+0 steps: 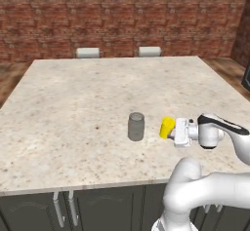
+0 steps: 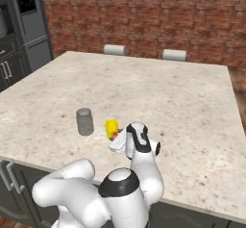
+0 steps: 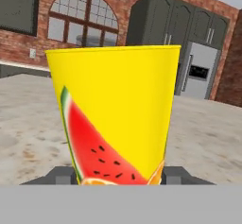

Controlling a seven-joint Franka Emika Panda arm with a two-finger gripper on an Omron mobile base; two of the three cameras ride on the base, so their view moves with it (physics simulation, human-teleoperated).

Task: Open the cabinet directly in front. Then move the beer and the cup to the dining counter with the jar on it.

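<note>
The yellow cup (image 1: pixel 167 127) (image 2: pixel 112 127) with a watermelon print stands upright between the fingers of my gripper (image 1: pixel 172 130) (image 2: pixel 116 136), low over the dining counter (image 1: pixel 73 103) (image 2: pixel 187 97). In the hand view the cup (image 3: pixel 118 109) is very close, and a dark fingertip (image 3: pixel 60 174) of the gripper (image 3: pixel 118 176) presses against each of its sides. The grey jar (image 1: pixel 136 126) (image 2: pixel 85 121) stands on the counter a short way left of the cup, apart from it. The beer is out of view.
Two white chair backs (image 1: pixel 88 52) (image 1: pixel 149 51) stand at the counter's far edge before the brick wall. A grey fridge (image 2: pixel 29 20) (image 3: pixel 201 74) and dark arched-door cabinets (image 3: pixel 160 20) stand across the room. Low cabinet handles (image 1: pixel 58 208) sit below the counter's front edge.
</note>
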